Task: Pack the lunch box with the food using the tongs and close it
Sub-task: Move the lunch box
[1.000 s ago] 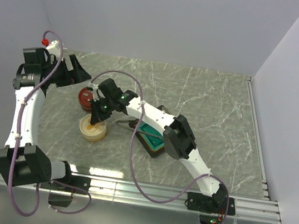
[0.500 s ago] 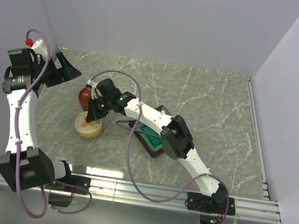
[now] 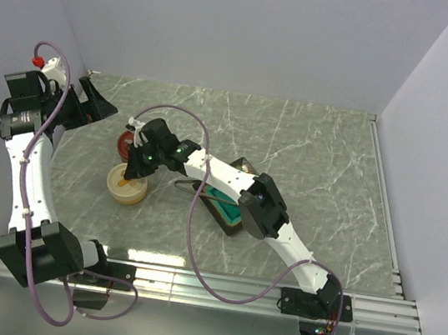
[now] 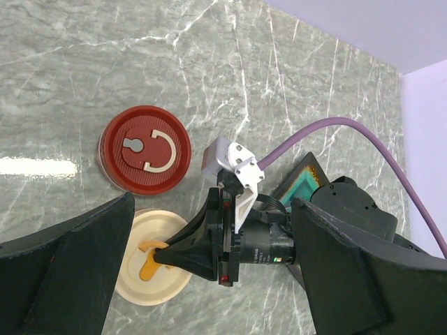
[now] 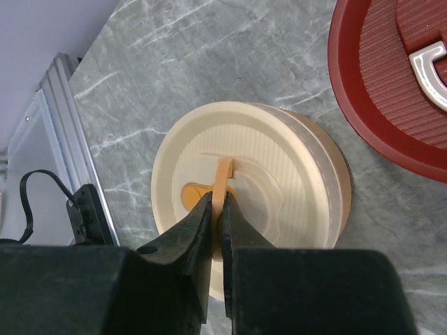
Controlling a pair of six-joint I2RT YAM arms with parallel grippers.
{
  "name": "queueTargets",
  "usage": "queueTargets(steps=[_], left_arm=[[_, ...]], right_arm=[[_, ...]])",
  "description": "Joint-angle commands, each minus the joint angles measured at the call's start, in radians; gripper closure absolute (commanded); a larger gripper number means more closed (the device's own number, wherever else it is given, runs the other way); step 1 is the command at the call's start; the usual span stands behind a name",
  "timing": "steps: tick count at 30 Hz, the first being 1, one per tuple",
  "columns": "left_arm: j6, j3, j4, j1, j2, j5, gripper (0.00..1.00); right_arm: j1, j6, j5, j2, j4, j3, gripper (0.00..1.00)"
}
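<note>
left gripper [image 3: 94,104]: yours hangs up high over the back-left corner, jaws spread wide, nothing in them.
right gripper [image 5: 218,204]: down low and pinched tight on the orange tab [image 5: 222,174], which stands up from the top of the cream container [image 5: 307,164].
cream container: lid on, sitting on the marble table [image 3: 317,165] just beside the red container [image 4: 145,149].
lunch box [image 3: 225,204]: teal one, mid-table, half hidden under your right arm.
tongs [image 3: 183,185]: lying across the lunch box, sticking out past its left edge, neither gripper on them.
</note>
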Motion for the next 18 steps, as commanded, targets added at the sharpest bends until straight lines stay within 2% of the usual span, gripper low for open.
queueTargets(steps=[1,7,8,10,12,18], left_arm=[[0.015,0.038,-0.002,0.005,-0.006,0.025,0.01],[0.009,0.041,-0.001,0.008,-0.013,0.031,0.01],[0.015,0.041,-0.001,0.008,-0.012,0.03,0.01],[0.018,0.042,-0.004,0.008,-0.012,0.028,0.01],[0.017,0.041,-0.004,0.008,-0.012,0.033,0.01],[0.015,0.039,0.001,0.008,-0.016,0.048,0.0]], right_arm=[[0.017,-0.021,0.046,0.038,0.036,0.022,0.88],[0.018,-0.029,0.06,0.03,0.033,0.005,0.73],[0.018,-0.029,0.063,0.025,0.031,0.002,0.64],[0.017,-0.029,0.066,0.021,0.028,0.001,0.62],[0.017,-0.029,0.065,0.012,0.025,0.002,0.55],[0.018,-0.036,0.069,-0.028,0.013,0.002,0.48]])
